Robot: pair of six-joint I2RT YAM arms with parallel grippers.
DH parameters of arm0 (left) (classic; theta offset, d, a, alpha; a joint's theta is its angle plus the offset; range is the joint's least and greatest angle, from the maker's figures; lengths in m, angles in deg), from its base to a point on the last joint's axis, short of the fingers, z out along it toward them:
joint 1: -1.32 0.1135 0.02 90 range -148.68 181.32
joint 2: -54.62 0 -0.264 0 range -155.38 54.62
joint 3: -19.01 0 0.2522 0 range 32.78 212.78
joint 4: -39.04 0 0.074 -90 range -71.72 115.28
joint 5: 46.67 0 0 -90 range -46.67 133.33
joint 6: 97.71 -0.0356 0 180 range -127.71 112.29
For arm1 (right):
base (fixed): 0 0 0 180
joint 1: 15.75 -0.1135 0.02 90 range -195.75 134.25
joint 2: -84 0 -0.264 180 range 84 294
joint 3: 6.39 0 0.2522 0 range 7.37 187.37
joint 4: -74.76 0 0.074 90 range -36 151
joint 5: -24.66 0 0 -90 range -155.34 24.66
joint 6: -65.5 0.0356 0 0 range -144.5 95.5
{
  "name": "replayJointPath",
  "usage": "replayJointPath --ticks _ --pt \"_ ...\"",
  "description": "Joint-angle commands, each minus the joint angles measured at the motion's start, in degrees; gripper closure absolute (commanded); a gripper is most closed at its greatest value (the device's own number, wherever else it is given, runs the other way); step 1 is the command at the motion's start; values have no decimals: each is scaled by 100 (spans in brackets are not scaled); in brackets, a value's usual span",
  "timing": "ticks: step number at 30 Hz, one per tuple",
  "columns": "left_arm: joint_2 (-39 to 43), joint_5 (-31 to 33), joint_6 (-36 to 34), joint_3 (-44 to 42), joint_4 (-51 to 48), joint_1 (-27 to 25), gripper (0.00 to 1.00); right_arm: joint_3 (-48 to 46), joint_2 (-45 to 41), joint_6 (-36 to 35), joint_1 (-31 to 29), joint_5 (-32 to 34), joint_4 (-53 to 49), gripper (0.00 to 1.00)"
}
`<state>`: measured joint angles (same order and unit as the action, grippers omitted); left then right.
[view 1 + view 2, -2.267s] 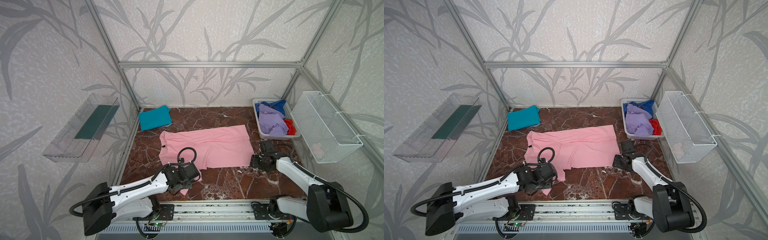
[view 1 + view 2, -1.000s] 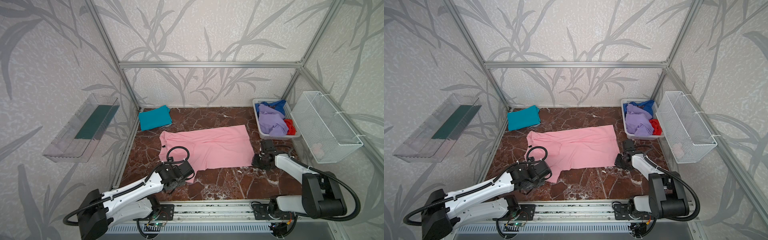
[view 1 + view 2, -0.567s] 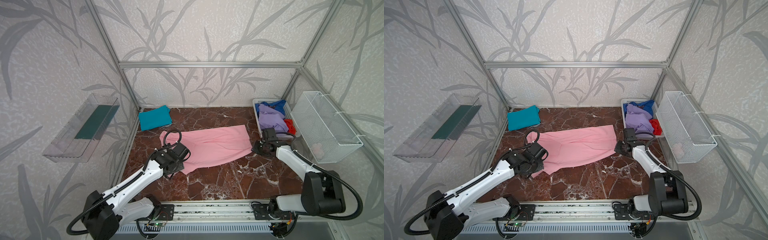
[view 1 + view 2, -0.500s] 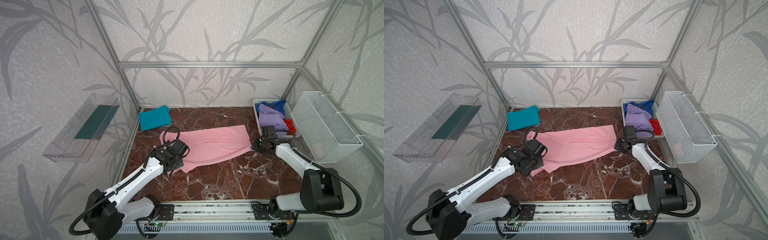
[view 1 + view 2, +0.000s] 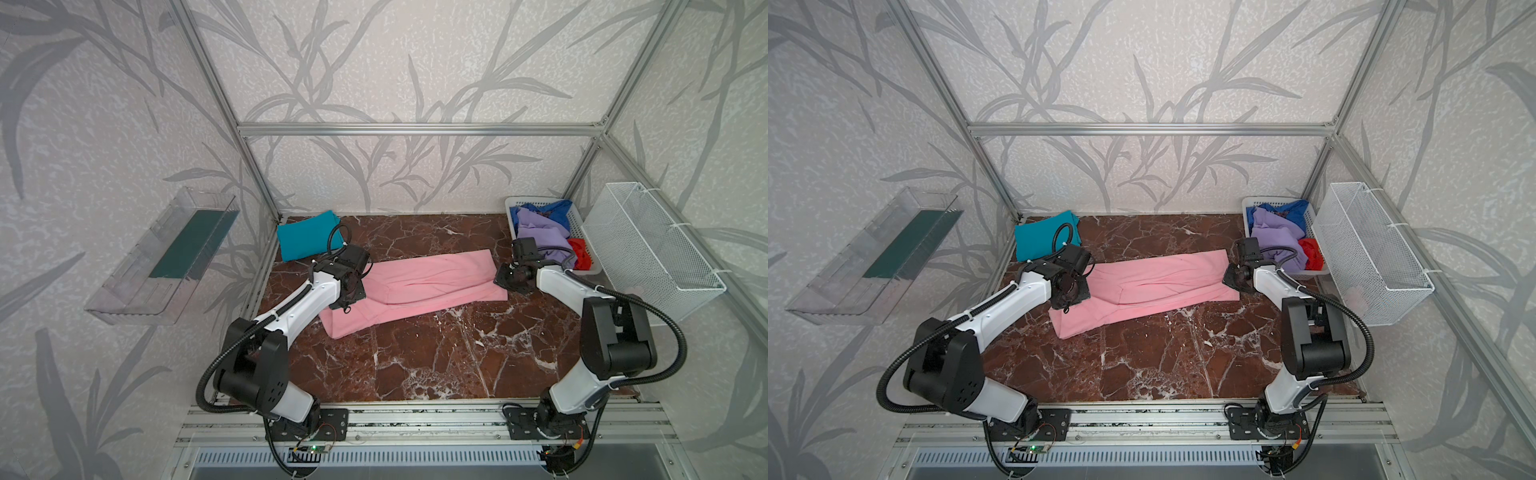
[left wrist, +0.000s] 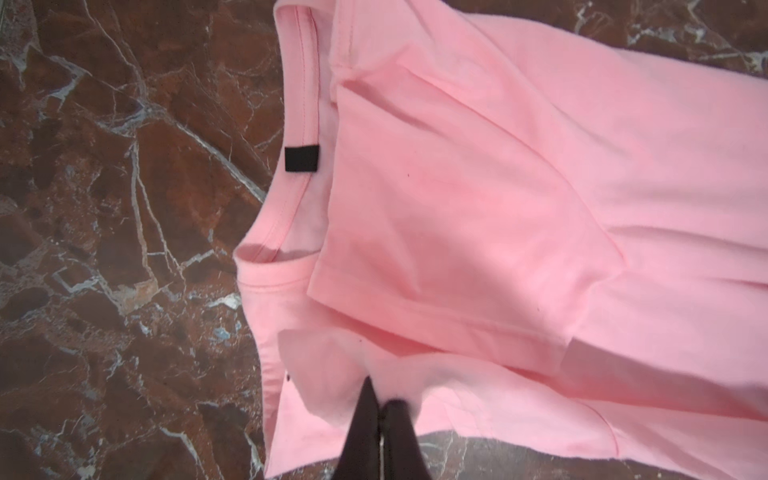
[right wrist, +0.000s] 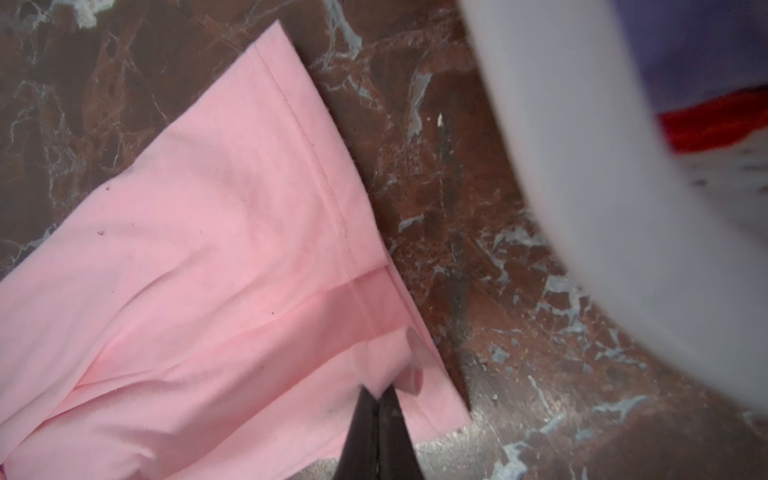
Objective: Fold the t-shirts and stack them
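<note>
The light pink t-shirt [image 5: 432, 279] [image 5: 1163, 282] lies across the middle of the marble table, its near part folded back over the rest into a narrow band. My left gripper [image 5: 352, 291] [image 5: 1073, 291] is at its collar end, shut on a pinch of pink cloth [image 6: 380, 399]. My right gripper [image 5: 509, 279] [image 5: 1235, 279] is at the hem end, shut on the hem corner [image 7: 379, 395]. The collar with its black tag [image 6: 302, 158] shows in the left wrist view. A folded teal t-shirt [image 5: 305, 241] [image 5: 1042, 239] lies at the back left.
A white slotted basket [image 5: 510, 203] [image 5: 1246, 202] at the back right holds lavender [image 5: 540, 235], blue [image 5: 550, 208] and red [image 5: 582, 257] shirts, close behind my right gripper. A white wire basket [image 5: 652, 249] hangs on the right wall. A clear shelf [image 5: 166, 257] hangs on the left wall.
Both grippers have carried the pink shirt's near edge from the front of the table towards the back. The shirt has gone from a wide spread to a narrow folded band.
</note>
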<state>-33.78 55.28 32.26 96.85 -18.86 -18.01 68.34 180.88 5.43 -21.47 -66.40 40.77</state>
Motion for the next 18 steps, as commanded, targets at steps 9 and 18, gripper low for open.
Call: replayJointPath --ticks 9,18 --pt "-905 114 -338 1096 69 316 100 552 508 -181 -202 464 43 100" --pt "-1566 107 -515 1699 -202 376 97 542 321 -59 -219 326 15 73"
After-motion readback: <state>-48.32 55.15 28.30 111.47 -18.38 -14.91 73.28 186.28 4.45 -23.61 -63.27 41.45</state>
